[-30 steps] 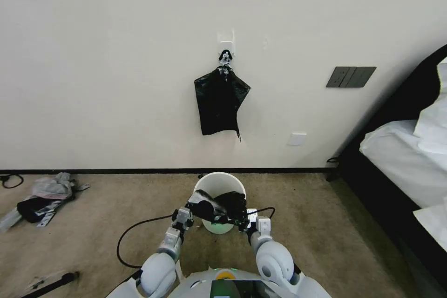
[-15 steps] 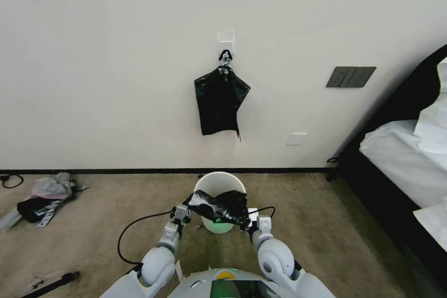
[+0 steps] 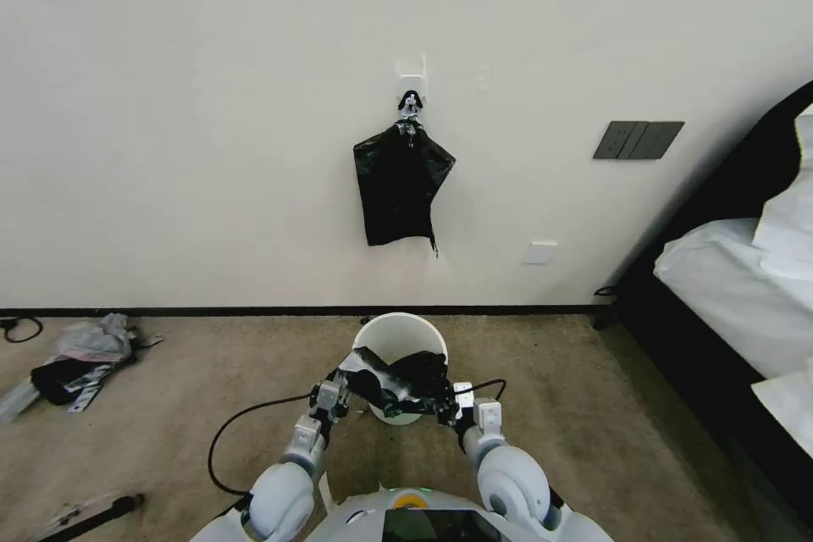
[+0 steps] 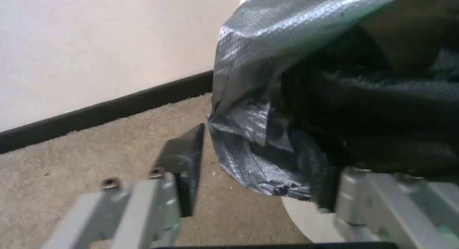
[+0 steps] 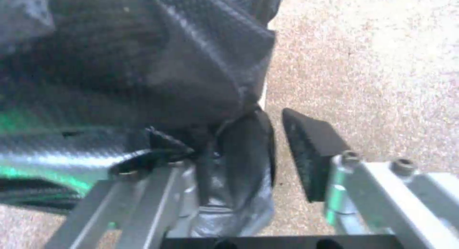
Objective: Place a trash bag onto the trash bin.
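Your trash bag [image 3: 398, 379] hangs crinkled and glossy over the trash bin [image 3: 398, 337]; both tools' fingers stand apart.

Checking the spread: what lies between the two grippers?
The trash bag stretches from left gripper to right gripper, over the trash bin's near rim, in the head view.

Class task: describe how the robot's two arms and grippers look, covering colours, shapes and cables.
Both arms have glossy white rounded shells and grey metal wrist sections. The left gripper and right gripper have silver-grey bolted metal frames with flat black wedge-shaped fingers. A thin black cable loops beside the left arm.
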Robot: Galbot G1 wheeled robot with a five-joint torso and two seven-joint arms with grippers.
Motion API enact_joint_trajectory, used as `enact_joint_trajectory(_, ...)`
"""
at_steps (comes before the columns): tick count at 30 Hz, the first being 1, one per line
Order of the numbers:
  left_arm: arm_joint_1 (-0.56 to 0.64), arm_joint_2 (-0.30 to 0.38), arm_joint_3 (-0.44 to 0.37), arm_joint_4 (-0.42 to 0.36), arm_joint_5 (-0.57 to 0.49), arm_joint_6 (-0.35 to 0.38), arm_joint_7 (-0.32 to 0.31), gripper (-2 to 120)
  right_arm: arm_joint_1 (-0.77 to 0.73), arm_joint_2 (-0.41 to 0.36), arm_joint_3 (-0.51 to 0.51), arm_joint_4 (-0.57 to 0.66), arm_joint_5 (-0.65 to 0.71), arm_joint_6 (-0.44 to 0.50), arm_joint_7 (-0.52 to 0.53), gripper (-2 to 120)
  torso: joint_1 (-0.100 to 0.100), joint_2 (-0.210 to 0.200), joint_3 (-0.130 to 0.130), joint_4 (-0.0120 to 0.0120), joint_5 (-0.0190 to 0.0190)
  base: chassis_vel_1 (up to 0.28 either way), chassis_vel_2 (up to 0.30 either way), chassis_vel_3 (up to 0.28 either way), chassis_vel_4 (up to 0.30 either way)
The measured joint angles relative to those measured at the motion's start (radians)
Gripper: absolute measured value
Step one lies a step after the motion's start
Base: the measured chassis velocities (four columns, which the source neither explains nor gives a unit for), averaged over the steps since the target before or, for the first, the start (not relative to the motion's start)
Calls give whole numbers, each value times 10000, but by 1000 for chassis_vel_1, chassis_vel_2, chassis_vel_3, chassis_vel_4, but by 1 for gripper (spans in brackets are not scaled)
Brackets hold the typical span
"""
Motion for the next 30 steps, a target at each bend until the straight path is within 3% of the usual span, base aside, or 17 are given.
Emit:
enact_joint_trajectory(3,151,31,-35,-90,2,-12,39,57,-121,-73,2,137,-12,4,-12,48,0,0,0,0,0,0,0,0,0)
enact_joint_trajectory(5,304,59,-84,-183,29,-17,63,70,-241,-166,15,278,-31,6,-23,63,0,0,0,1,-1,0,0,0,0)
enact_joint_trajectory(11,681,153,-327,-482,75,-78,75,91,-543,-398,125,620,-95,15,-88,84,0,0,0,1,-1,0,0,0,0)
enact_joint_trajectory(16,1177,320,-696,-888,91,-350,78,99,-1110,-644,248,1133,-566,152,-527,99,0,0,0,0,-1,0,0,0,0)
enact_joint_trajectory(30,1900,535,-1493,-1197,380,-1324,269,100,-2338,-1256,803,1897,-1624,590,-1249,100,0,0,-1,0,-1,0,0,0,0)
